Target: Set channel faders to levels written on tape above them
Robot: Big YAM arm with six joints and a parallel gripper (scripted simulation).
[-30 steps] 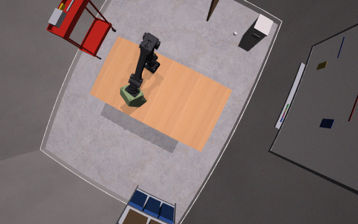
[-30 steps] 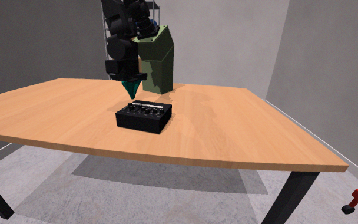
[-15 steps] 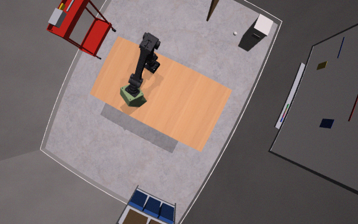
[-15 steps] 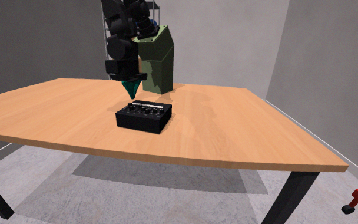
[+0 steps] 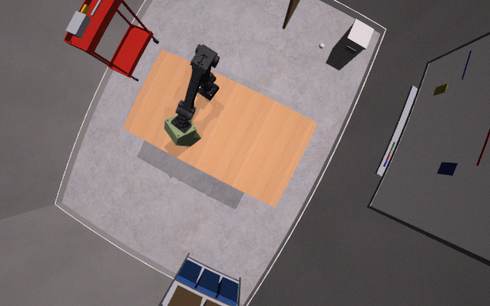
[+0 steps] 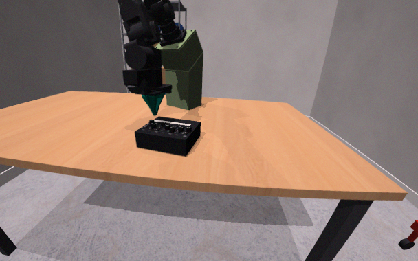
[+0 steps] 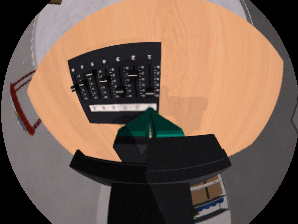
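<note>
Hanging just above the desk's [image 6: 168,136] back edge, the pincer [image 6: 154,111] is clenched w/ nothing in it. Desk is sitting on the tabletop [image 6: 261,148]; faders [image 7: 113,83] are lying just ahead & below, side by side.

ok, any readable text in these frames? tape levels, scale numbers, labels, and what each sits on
None legible.
Tape on the desk: marks too blurred to read.
Scales beside the faders: tiny white specks, unreadable.
No text shows on the green base or the fingers.
</note>
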